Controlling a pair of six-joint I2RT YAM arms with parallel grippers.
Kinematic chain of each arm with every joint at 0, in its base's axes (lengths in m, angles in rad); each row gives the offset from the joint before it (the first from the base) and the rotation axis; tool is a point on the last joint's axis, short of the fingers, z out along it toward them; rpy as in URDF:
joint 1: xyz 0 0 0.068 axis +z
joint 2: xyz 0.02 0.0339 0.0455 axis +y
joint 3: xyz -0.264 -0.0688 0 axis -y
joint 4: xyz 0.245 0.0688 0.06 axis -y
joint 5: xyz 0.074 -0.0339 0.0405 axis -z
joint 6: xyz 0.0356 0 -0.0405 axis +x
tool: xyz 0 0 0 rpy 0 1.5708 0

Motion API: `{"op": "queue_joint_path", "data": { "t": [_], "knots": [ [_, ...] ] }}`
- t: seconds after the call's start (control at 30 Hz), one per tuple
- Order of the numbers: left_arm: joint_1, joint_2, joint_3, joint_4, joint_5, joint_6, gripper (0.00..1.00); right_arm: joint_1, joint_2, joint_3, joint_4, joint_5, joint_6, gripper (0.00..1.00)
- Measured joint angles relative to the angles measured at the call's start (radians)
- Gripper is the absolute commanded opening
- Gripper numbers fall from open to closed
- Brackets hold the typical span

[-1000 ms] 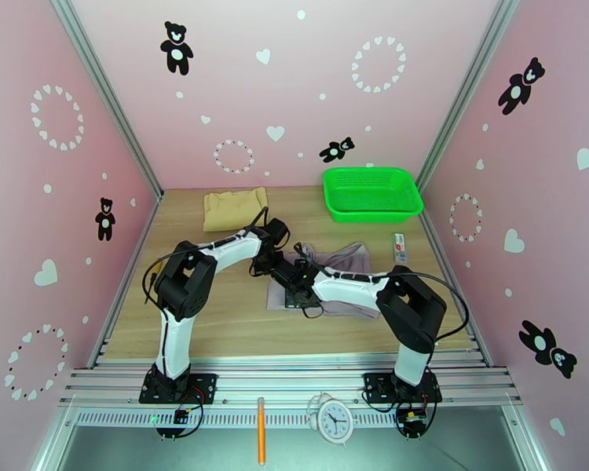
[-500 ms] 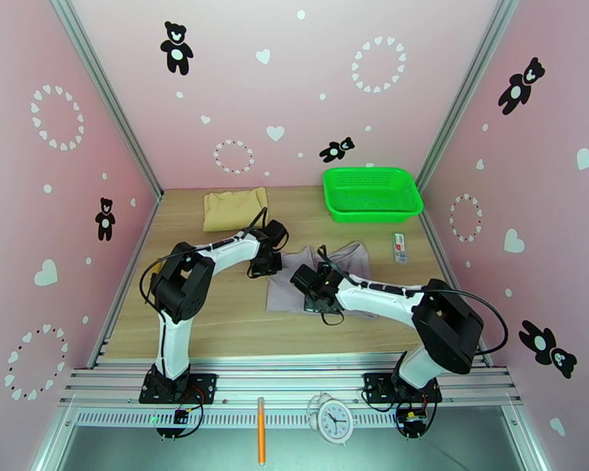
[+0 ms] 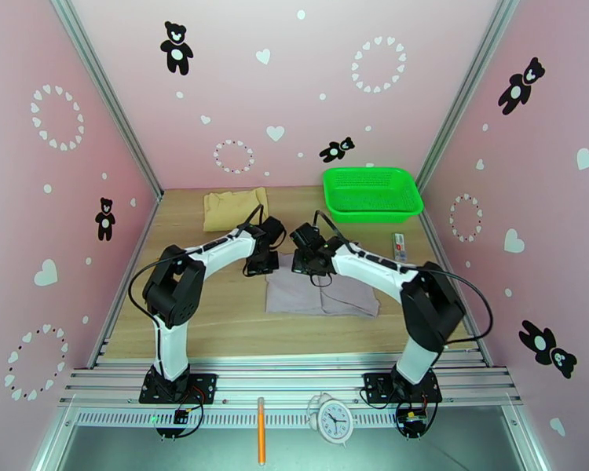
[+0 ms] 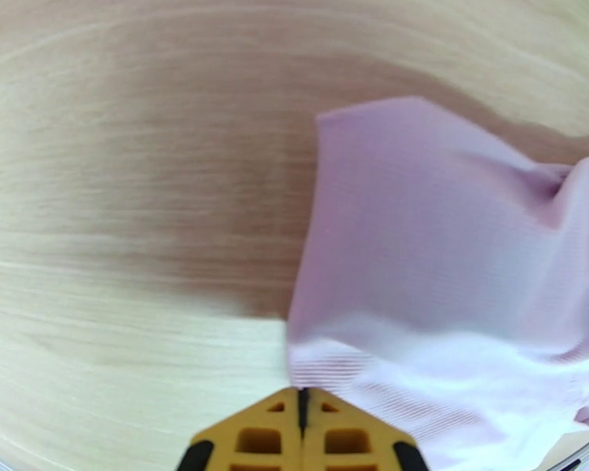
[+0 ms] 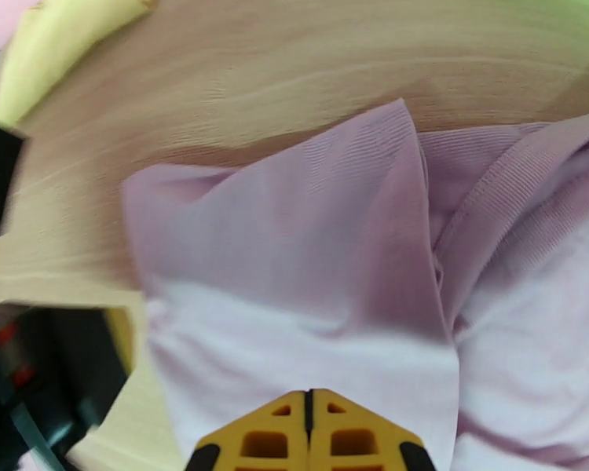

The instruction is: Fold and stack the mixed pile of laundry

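Grippers: left gripper (image 4: pixel 302 399) and right gripper (image 5: pixel 309 403) both closed, left at left edge of lilac garment (image 3: pixel 326 296), right over its face.
Risk: any thin pinch may slip, leaving fold crooked.

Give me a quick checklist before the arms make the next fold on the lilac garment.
1. left gripper shut: ok.
2. right gripper shut: ok.
3. lilac garment actually pinched by either gripper: cannot tell.
4. garment lying smooth: not ok, creased.
5. tan cloth apart from the garment: ok.
6. green basket away from the garment: ok.
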Motion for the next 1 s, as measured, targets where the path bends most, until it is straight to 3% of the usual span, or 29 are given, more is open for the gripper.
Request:
{"op": "queue_joint_path", "data": {
  "t": [0.27, 0.63, 0.8, 0.87, 1.0],
  "knots": [
    [-0.021, 0.050, -0.003, 0.032, 0.029, -0.002, 0.00, -0.064, 0.117, 0.014, 0.014, -0.006, -0.053, 0.00],
    [-0.025, 0.027, -0.085, 0.108, 0.021, -0.011, 0.00, -0.081, 0.136, 0.026, 0.039, -0.010, -0.083, 0.00],
    [-0.016, 0.021, -0.070, 0.066, -0.001, -0.004, 0.02, -0.045, 0.071, 0.026, -0.004, 0.019, -0.140, 0.21],
    [-0.006, 0.020, -0.034, 0.003, -0.021, 0.010, 0.18, -0.002, -0.006, 0.026, -0.037, 0.048, -0.170, 0.31],
    [0.017, 0.015, 0.115, -0.090, -0.058, 0.042, 0.31, 0.120, -0.150, 0.031, -0.084, 0.088, -0.191, 0.42]
  ]
}}
